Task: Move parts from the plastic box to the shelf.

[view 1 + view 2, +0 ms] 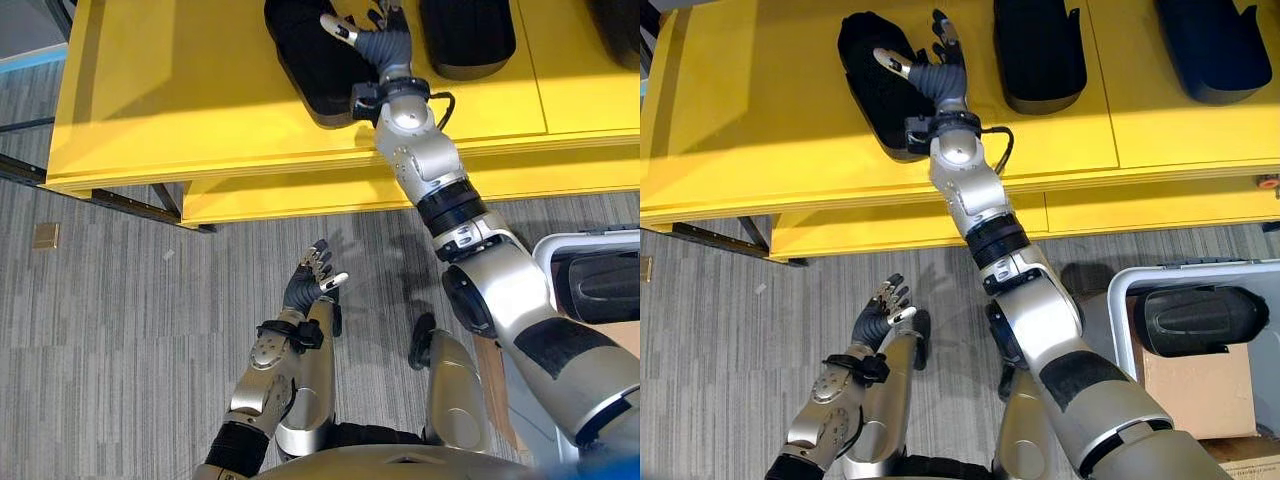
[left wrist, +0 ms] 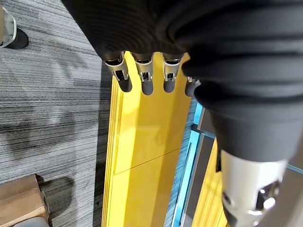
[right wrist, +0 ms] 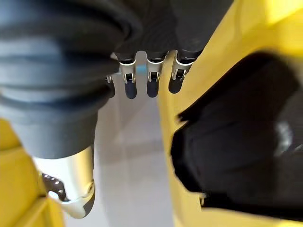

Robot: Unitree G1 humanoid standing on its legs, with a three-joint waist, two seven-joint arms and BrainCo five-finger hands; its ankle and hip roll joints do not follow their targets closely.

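Note:
A black moulded part (image 1: 868,72) lies on the yellow shelf (image 1: 750,110), towards its left. My right hand (image 1: 931,64) reaches over that part's right side, open, fingers spread and thumb out across it. The right wrist view shows the same part (image 3: 236,137) beside the straight fingers (image 3: 151,80), with nothing held. To the right on the shelf lie two more black parts (image 1: 1040,50) (image 1: 1215,45). Another black part (image 1: 1200,318) sits in the white plastic box (image 1: 1120,290) at the lower right. My left hand (image 1: 880,315) hangs open over the carpet, holding nothing.
The shelf has a lower yellow tier (image 1: 890,235) jutting towards me, on a dark metal frame (image 1: 130,205) at the left. A cardboard box (image 1: 1195,390) stands by the plastic box. A small brown scrap (image 1: 45,236) lies on the grey carpet at the left.

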